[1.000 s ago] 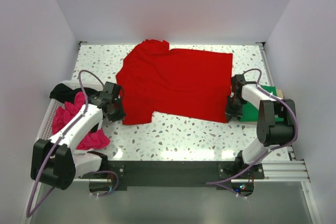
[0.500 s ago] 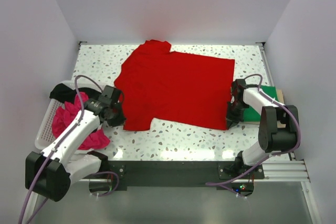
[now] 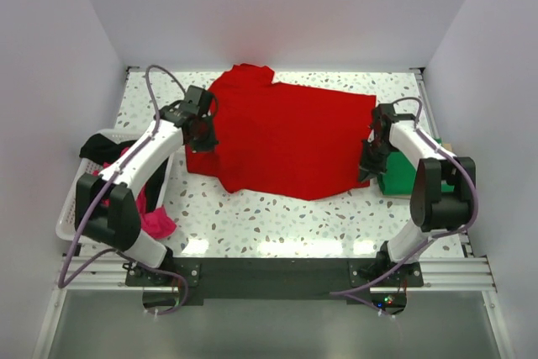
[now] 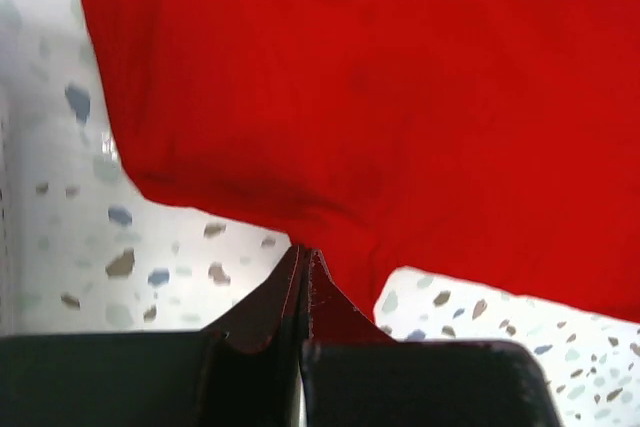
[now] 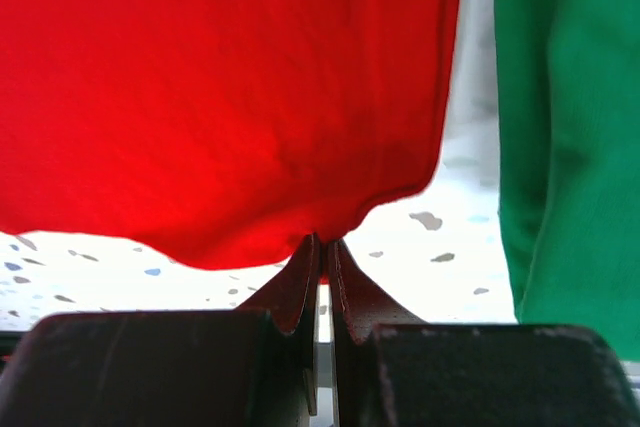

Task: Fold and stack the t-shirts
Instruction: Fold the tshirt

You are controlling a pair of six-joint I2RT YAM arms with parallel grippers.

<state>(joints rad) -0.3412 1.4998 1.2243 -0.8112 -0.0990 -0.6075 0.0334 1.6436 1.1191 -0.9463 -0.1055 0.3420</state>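
- top external: red t-shirt [image 3: 286, 136] lies spread across the speckled worktop [image 3: 277, 220].
- left fingers [image 4: 268, 302] and right fingers [image 5: 290, 292] are each pinched closed on its edge.
- likely light, limp cloth; best held at the corners.

red t-shirt [image 4: 400, 77]: cut off by frame edges in both wrist views.
green t-shirt [image 3: 402, 181]: partly covered by right arm [image 3: 420, 153].
pink t-shirt [image 3: 157, 221]: largely hidden under left arm [image 3: 139, 166].
black t-shirt [image 3: 97, 150]: only a small patch seen.

top: overhead, far | wrists: close, low | shared: red t-shirt [image 3: 286, 136]
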